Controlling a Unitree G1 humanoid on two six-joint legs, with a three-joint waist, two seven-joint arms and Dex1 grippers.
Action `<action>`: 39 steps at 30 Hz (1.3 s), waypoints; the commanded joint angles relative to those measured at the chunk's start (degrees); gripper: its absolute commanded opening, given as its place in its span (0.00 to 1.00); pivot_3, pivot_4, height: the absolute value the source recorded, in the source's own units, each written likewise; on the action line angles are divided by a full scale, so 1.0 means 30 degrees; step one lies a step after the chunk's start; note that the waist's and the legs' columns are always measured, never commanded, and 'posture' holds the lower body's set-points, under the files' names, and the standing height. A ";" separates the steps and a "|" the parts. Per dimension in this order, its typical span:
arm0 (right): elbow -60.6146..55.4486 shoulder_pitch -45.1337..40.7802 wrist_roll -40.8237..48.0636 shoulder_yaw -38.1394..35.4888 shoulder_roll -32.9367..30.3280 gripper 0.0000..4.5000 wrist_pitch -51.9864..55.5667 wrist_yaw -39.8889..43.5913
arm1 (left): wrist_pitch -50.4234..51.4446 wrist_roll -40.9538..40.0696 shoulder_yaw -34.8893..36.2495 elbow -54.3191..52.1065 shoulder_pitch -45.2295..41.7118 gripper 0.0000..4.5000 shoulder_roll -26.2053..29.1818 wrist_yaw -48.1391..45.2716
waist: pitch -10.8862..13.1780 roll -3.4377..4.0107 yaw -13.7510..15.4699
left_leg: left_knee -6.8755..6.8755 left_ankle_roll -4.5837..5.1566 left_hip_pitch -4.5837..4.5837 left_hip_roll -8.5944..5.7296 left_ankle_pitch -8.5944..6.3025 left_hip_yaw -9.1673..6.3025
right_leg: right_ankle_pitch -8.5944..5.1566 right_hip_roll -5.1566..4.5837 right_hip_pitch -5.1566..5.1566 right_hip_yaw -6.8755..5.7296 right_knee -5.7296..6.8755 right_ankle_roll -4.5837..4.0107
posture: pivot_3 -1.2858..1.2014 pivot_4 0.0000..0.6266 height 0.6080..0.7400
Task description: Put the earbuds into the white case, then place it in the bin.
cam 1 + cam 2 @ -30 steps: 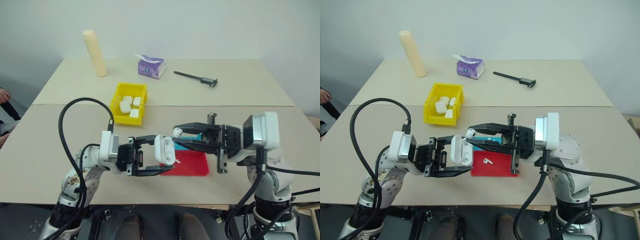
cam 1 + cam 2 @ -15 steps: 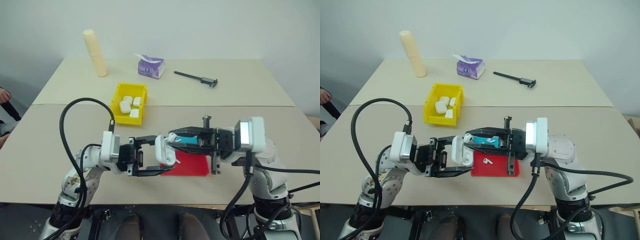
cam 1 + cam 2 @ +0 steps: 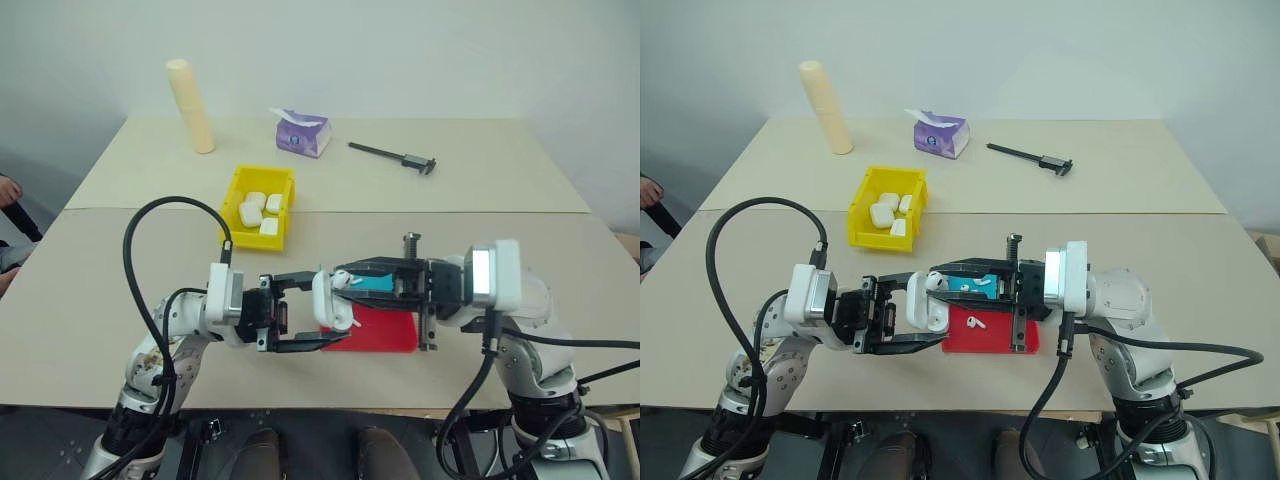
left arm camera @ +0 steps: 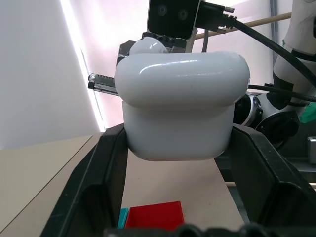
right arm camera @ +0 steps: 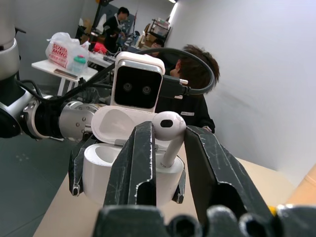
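While the left gripper (image 3: 925, 313) clasps the white case (image 3: 921, 308) with its lid flipped up, the right gripper (image 3: 936, 281) pinches an earbud (image 5: 168, 131) right at the case's open mouth.

Nearest, both grippers meet above the front table (image 3: 90, 300), fingers level and pointing at each other; the earbud's stem dips toward the case's well, though whether it is seated cannot be told. Beneath them lies a red tray (image 3: 990, 333) carrying a second earbud (image 3: 976, 322), with a teal tray (image 3: 965, 284) just behind. Farther back sits the bin (image 3: 259, 208), holding several white cases (image 3: 258, 212). Beyond it stand a beige cylinder (image 3: 190, 107), a purple tissue pack (image 3: 301, 133) and a caliper (image 3: 392, 157).
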 commanded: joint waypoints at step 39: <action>1.2954 -1.4974 -1.3802 1.2456 -0.4592 0.42 0.2136 0.5555 | -0.5967 0.6162 0.0876 0.1588 0.6736 0.61 0.0959 0.2675 | 0.0011 0.0012 0.0003 | -0.0034 0.0004 -0.0036 0.0009 -0.0002 0.0133 | -0.0005 -0.0031 -0.0095 0.0018 -0.0002 -0.0029 | 0.52 0.24 1.00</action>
